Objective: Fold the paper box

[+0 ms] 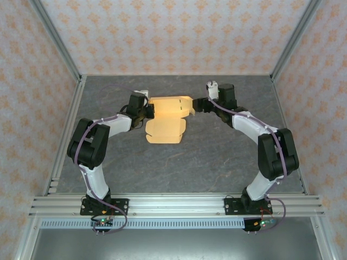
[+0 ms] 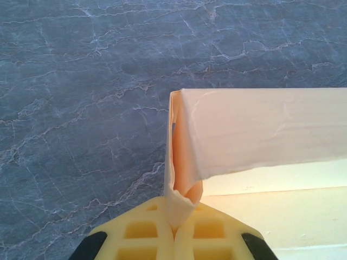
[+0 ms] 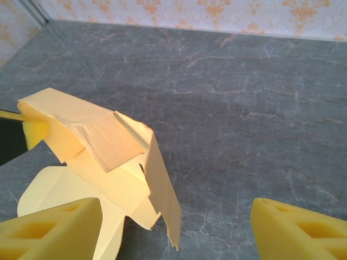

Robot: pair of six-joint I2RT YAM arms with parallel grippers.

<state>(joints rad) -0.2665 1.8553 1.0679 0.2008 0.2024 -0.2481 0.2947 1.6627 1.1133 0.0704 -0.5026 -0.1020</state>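
Top external view: paper box (image 1: 167,122) part-folded at mid-table, one tool on it

1. Paper box. Thin orange-tan cardboard with plain faces. It lies on the table (image 1: 227,157) between the two arms, a little beyond the middle. The near portion lies flat, with rounded flaps. The far portion is raised into a long folded panel running left to right. In the right wrist view the raised panel (image 3: 103,141) forms a tilted roof shape over the flat sheet, with a narrow flap hanging down at its near end.

2. Left tool (image 1: 147,112). It sits at the left end of the raised panel. In the left wrist view its yellow fingers (image 2: 146,233) are pressed together, clamped on a pinched corner of the box (image 2: 260,130). The cardboard is creased and bunched where it enters the tool (image 2: 174,230).

3. Right tool (image 1: 198,104). It is at the right end of the raised panel, just beside it. In the right wrist view its yellow fingers (image 3: 49,230) stand wide apart with nothing gripped. The bare table shows across about the right half of the gap (image 3: 179,222), and the hanging flap is near the middle.

4. Table. Dark grey surface with pale marble veining.

5. Surroundings. The walls (image 1: 173,32) are pale with a repeating orange motif. A metal rail (image 1: 173,205) at the near edge carries both arm bases.
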